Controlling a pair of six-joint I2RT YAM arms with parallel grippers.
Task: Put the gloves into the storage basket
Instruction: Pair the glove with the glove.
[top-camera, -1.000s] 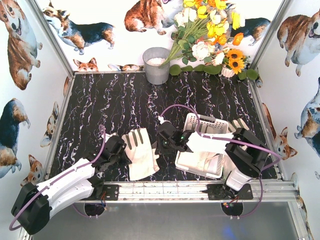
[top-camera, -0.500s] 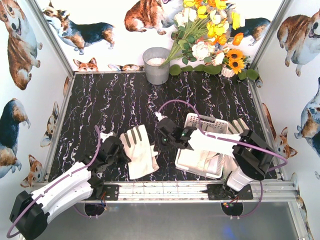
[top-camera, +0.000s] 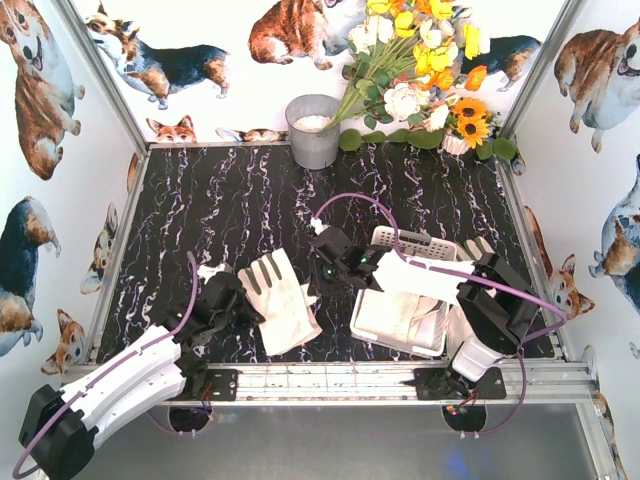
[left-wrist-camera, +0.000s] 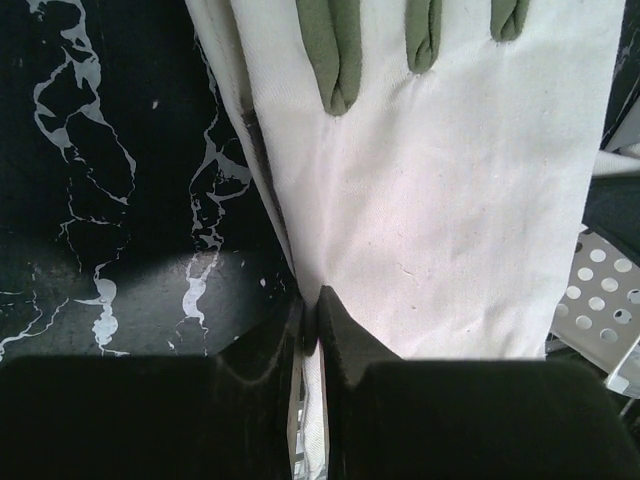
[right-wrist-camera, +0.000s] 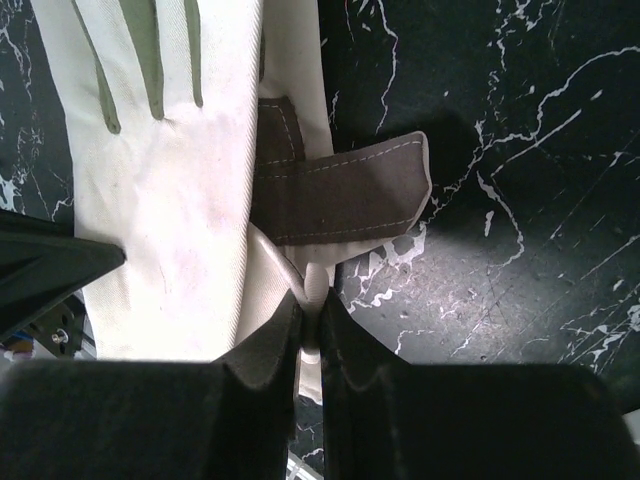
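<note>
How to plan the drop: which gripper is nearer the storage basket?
Right. The right gripper pinches the glove just left of the storage basket; the left gripper pinches the glove's far edge.

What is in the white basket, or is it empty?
Not empty. A glove lies inside the storage basket, partly hidden under the right arm. Whether there is more than one glove, cannot tell.

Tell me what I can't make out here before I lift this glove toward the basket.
Top view: the right arm covers the storage basket; the gloves inside can't be counted.
Left wrist: the left end effector hides the cuff of the glove; its fingertips are cut off at the top.
Right wrist: the right end effector hides the pinched layers; one glove or two is unclear.
Top view: the grey bucket holds something white, too small to identify.
</note>
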